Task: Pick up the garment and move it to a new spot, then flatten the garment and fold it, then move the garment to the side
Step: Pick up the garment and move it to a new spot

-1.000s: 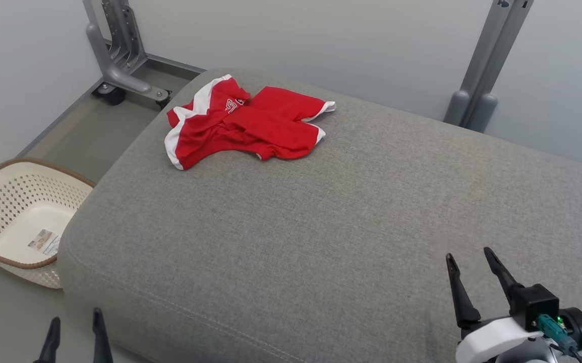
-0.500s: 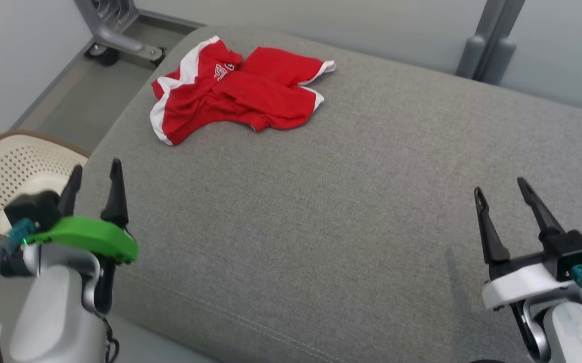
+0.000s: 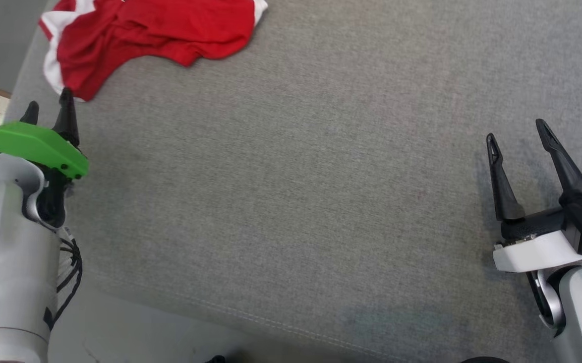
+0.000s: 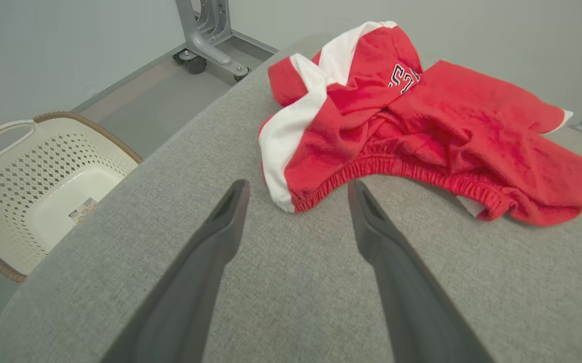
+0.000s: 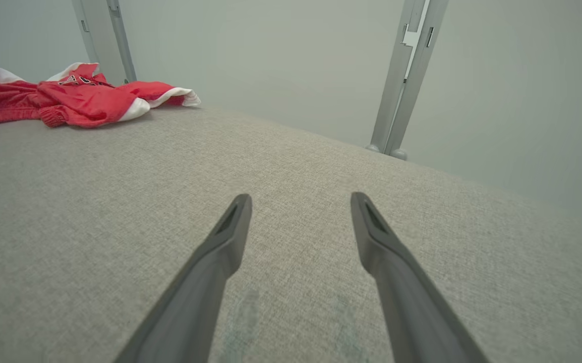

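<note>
Left fingers (image 4: 215, 242) wide, empty, garment (image 4: 422, 126) just ahead; right fingers (image 5: 220, 252) wide, empty, well away.

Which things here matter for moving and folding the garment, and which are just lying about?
Part of the job:
- red and white garment
- grey cushion under it
- left gripper, open, near the garment's hem
- right gripper, open

Just there:
- cream basket on the floor
- metal stand

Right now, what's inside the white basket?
Inside the white basket, a small paper label lies on its floor; the grey cushion covers its near corner.
</note>
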Robot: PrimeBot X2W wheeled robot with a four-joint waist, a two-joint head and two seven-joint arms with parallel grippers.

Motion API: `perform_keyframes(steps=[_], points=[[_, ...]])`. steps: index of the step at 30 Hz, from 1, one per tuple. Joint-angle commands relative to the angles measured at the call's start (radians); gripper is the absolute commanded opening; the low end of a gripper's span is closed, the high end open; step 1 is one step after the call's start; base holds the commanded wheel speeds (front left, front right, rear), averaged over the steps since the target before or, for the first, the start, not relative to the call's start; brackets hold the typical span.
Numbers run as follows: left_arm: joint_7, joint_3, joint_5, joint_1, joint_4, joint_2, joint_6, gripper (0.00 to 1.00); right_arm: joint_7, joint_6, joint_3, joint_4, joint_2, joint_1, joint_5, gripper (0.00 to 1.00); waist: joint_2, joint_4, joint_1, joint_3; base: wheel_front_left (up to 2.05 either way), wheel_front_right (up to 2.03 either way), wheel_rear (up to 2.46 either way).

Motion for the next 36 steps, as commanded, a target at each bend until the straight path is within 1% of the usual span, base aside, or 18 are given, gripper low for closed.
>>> perform_keyframes(steps=[1, 5, 10, 15, 16, 17, 19, 24, 31, 32, 33, 36], points=[[0.003, 0.003, -0.026, -0.039, 0.030, 0.012, 0.002, 1.00, -0.003, -0.002, 0.001, -0.020, 0.001, -0.005, -0.008, 1.00, 0.0000, -0.140, -0.0001, 0.168, 0.00, 0.00, 0.00], [-0.003, 0.010, -0.070, -0.083, 0.127, 0.052, 0.002, 1.00, -0.003, -0.002, 0.007, -0.065, 0.002, 0.022, -0.010, 1.00, 0.0000, -0.155, -0.0001, 0.184, 0.00, 0.00, 0.00], [-0.038, 0.016, -0.119, -0.147, 0.204, 0.069, 0.002, 1.00, -0.003, -0.002, 0.003, -0.115, -0.009, 0.048, -0.016, 1.00, 0.0000, -0.160, -0.0001, 0.214, 0.00, 0.00, 0.00], [-0.062, -0.003, -0.143, -0.164, 0.234, 0.063, 0.002, 1.00, 0.000, -0.002, -0.004, -0.120, -0.014, 0.073, -0.019, 1.00, 0.0000, -0.157, -0.0001, 0.220, 0.00, 0.00, 0.00], [-0.064, -0.008, -0.148, -0.163, 0.238, 0.060, 0.002, 0.96, 0.000, -0.002, -0.004, -0.119, -0.013, 0.077, -0.020, 1.00, 0.0000, -0.157, -0.0001, 0.219, 0.00, 0.00, 0.00], [-0.068, -0.013, -0.156, -0.163, 0.239, 0.059, 0.001, 0.54, 0.000, -0.002, -0.004, -0.118, -0.012, 0.080, -0.020, 1.00, 0.0000, -0.158, -0.0001, 0.218, 0.00, 0.00, 0.00], [-0.067, -0.026, -0.171, -0.158, 0.234, 0.056, 0.001, 0.00, 0.000, -0.002, -0.004, -0.114, -0.008, 0.081, -0.019, 1.00, 0.0000, -0.159, -0.0001, 0.213, 0.00, 0.00, 0.00], [-0.096, -0.062, -0.197, -0.143, 0.210, 0.076, 0.001, 0.00, 0.000, -0.002, -0.006, -0.110, 0.006, 0.074, -0.012, 1.00, 0.0000, -0.165, -0.0001, 0.198, 0.00, 0.00, 0.00], [-0.145, -0.152, -0.215, -0.134, 0.124, 0.082, 0.001, 0.00, 0.000, -0.002, -0.007, -0.092, 0.027, 0.066, -0.002, 1.00, 0.0000, -0.167, -0.0001, 0.160, 0.00, 0.00, 0.00], [-0.145, -0.152, -0.215, -0.134, 0.124, 0.082, 0.001, 0.00, 0.000, -0.002, -0.007, -0.092, 0.027, 0.066, -0.002, 1.00, 0.0000, -0.167, -0.0001, 0.160, 0.00, 0.00, 0.00], [-0.157, -0.188, -0.220, -0.127, 0.088, 0.086, 0.001, 0.00, 0.000, -0.002, -0.004, -0.085, 0.036, 0.061, 0.002, 1.00, 0.0000, -0.169, -0.0001, 0.144, 0.00, 0.00, 0.00], [-0.170, -0.252, -0.224, -0.112, 0.031, 0.091, 0.001, 0.00, -0.001, -0.002, 0.002, -0.075, 0.052, 0.051, 0.008, 1.00, 0.0000, -0.174, -0.0001, 0.118, 0.00, 0.00, 0.00]])
